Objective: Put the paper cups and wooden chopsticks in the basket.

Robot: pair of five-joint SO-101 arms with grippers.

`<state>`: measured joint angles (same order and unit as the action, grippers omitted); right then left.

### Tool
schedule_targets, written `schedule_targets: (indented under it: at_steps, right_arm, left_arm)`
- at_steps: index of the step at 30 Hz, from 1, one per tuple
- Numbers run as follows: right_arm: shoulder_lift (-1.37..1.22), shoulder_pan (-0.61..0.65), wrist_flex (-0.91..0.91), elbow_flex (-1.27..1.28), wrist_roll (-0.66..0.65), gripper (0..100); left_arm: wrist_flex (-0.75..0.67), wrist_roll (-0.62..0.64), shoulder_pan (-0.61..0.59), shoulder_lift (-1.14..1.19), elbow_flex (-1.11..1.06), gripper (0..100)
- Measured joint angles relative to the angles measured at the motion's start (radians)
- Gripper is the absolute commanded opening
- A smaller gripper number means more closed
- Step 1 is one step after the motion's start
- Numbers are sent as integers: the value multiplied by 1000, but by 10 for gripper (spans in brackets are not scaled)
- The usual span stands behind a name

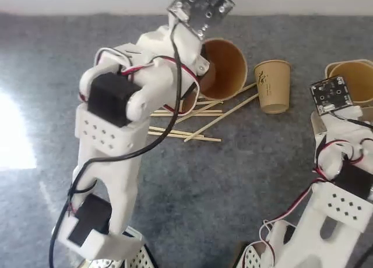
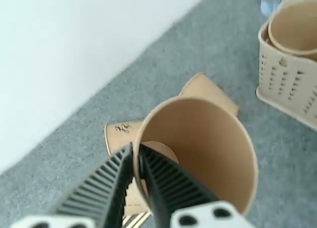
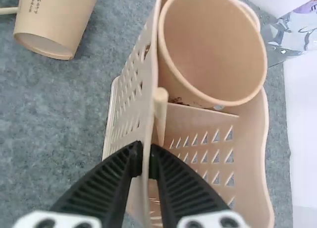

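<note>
My left gripper [image 2: 136,151] is shut on the rim of a tan paper cup [image 2: 203,148], held tilted above the carpet; in the high view this cup [image 1: 224,67] is at the top centre. A second paper cup [image 1: 273,84] lies on its side to its right, partly hidden behind the held cup [image 2: 208,89]. Several wooden chopsticks [image 1: 192,119] lie scattered under the left arm. My right gripper [image 3: 145,161] is shut on the wall of the beige basket [image 3: 213,139], which holds one paper cup [image 3: 213,54].
Grey carpet covers the whole work surface. The basket [image 2: 290,84] stands at the right, close to the lying cup [image 3: 54,20]. A white wall runs along the back. Both arm bases stand at the front edge.
</note>
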<state>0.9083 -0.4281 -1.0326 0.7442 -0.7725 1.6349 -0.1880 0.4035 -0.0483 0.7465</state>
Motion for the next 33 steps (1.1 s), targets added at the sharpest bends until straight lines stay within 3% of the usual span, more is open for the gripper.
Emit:
schedule_targets:
  at_steps: [5, 19, 28, 33]
  right_arm:
    - [14, 14, -69, -31, -31, 8]
    - [49, 101, -506, -339, -23, 8]
    - [221, 367, -638, -269, 112, 8]
    - [440, 358, -614, -52, 97, 8]
  left_arm:
    - [-2, 44, 0, 0, 49, 12]
    - [-2, 178, 0, 0, 54, 13]
    - [-2, 181, 66, 0, 54, 13]
    - [-2, 181, 124, 0, 54, 13]
